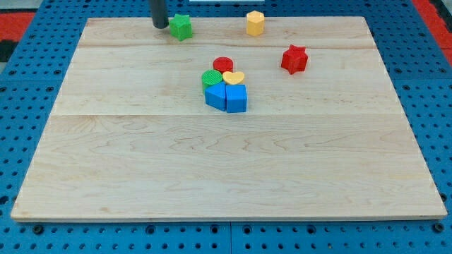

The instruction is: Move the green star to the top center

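Observation:
The green star (181,27) sits near the top edge of the wooden board (141,155), left of the board's centre line. My tip (160,26) stands just to the star's left, close to it or touching it. The dark rod rises out of the view's top.
A yellow hexagon block (255,22) sits at the top, right of centre. A red star (294,58) lies below and right of it. A cluster near the middle holds a red cylinder (223,65), a green cylinder (212,77), a yellow heart (234,77) and two blue blocks (227,97).

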{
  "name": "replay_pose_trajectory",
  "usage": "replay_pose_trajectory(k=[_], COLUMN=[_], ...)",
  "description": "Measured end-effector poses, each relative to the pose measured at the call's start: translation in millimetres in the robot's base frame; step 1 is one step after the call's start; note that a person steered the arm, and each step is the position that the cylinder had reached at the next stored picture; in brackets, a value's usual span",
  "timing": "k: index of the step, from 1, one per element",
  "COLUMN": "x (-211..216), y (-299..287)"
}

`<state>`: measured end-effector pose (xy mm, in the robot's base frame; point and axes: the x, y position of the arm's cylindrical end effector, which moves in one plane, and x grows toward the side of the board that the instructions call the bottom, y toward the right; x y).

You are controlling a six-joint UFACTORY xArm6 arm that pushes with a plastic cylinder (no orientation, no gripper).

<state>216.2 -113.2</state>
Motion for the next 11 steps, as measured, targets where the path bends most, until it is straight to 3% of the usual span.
replay_pose_trajectory(k=[1, 2, 4, 5, 8, 9, 10, 11], x=[36, 36, 14, 1, 16, 19, 60, 101], y=[31, 67, 11, 19, 118, 107, 114, 163])
